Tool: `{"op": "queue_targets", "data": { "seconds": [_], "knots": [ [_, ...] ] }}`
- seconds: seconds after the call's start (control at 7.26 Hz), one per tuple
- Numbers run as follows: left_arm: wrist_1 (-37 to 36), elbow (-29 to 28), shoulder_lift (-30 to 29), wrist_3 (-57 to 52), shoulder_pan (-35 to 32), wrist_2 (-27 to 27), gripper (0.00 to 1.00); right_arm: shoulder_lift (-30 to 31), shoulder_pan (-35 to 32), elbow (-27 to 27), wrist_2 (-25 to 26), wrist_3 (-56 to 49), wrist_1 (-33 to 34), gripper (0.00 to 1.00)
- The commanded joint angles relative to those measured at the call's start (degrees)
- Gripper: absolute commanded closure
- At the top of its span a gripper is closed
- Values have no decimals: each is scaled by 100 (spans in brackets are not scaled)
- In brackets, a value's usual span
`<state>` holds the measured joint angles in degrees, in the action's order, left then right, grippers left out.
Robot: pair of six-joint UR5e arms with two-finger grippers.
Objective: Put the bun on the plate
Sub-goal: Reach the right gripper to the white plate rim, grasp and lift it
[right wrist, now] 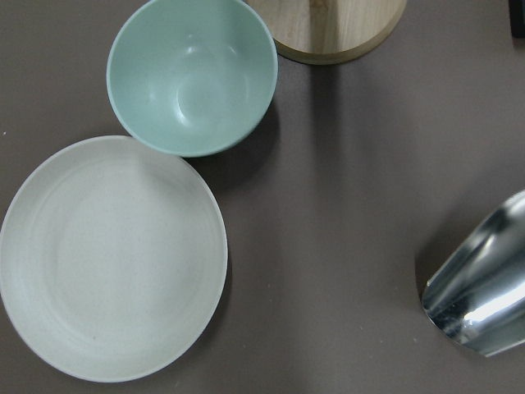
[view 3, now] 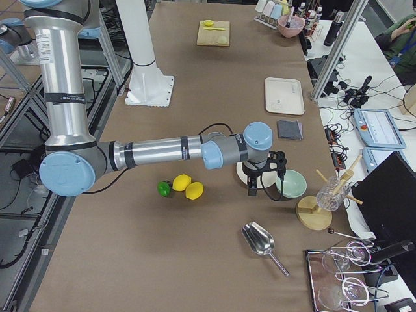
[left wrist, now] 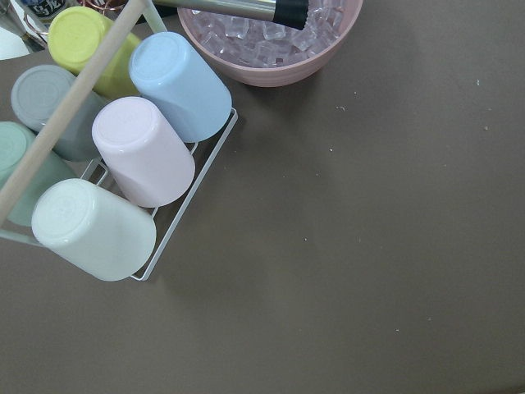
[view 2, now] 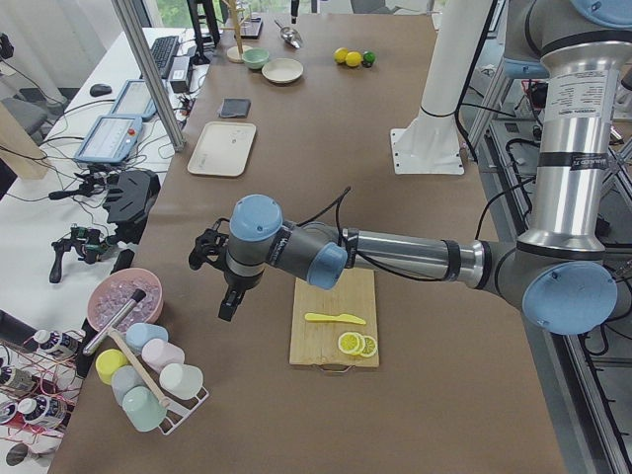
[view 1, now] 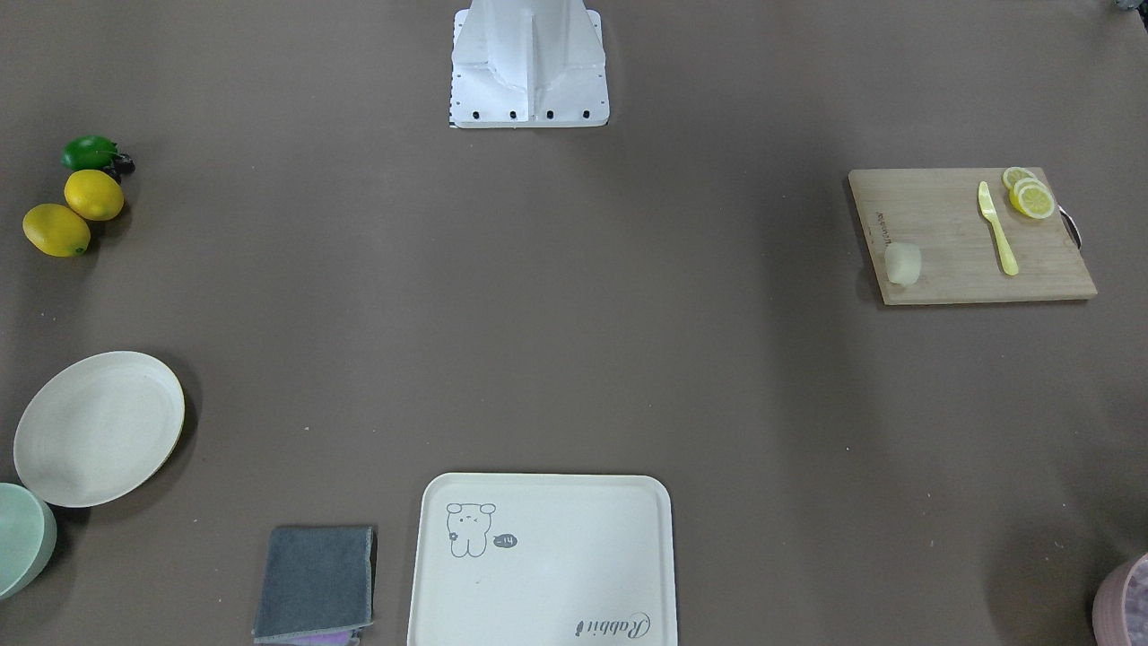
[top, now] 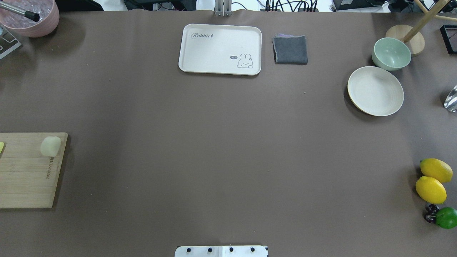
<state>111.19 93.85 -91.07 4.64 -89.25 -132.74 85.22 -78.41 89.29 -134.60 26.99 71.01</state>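
Both left fingers [view 2: 204, 253] and right fingers [view 3: 278, 161]: wide open. Bun [view 1: 903, 264] sits on cutting board [view 1: 951, 251] corner, well apart from plate [view 1: 99, 428]. Judgement: bring left fingers down centred over bun, squeeze lightly; it looks soft.

My brown worktop [top: 214, 160], loaded mostly round its edges.

On my left lies a wooden cutting board [top: 25, 175], and in the far left corner a pink bowl of ice [top: 39, 28] stands near a wire cup rack [view 2: 148, 380]. At the far middle lies a cream tray [top: 214, 53] with a rabbit drawing, and a folded grey cloth [top: 290, 50] lies just beside it. On my far right the plate [top: 375, 91] sits just beside a pale green bowl [top: 391, 53], with a round wooden stand base [top: 396, 34] behind the bowl and a metal scoop [view 3: 261, 242] further out. Two lemons [top: 435, 170] and a lime [top: 447, 217] lie side by side at the near right. My white mount [view 1: 529, 67] stands at the near middle.
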Motion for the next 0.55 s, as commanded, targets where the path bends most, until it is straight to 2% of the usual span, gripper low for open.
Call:
{"op": "queue_targets", "data": {
  "seconds": [0.0,0.14,0.41],
  "knots": [
    [429,-42,115,518,144,3,2,-172,1015,-971,886,1697,-2003,0],
    [430,-42,116,520,145,3,2,-173,1403,-1062,1161,2191,-2351,0],
    [421,-50,116,520,153,3,2,-199,1670,-1063,1322,2319,-2390,0]
  ]
}}
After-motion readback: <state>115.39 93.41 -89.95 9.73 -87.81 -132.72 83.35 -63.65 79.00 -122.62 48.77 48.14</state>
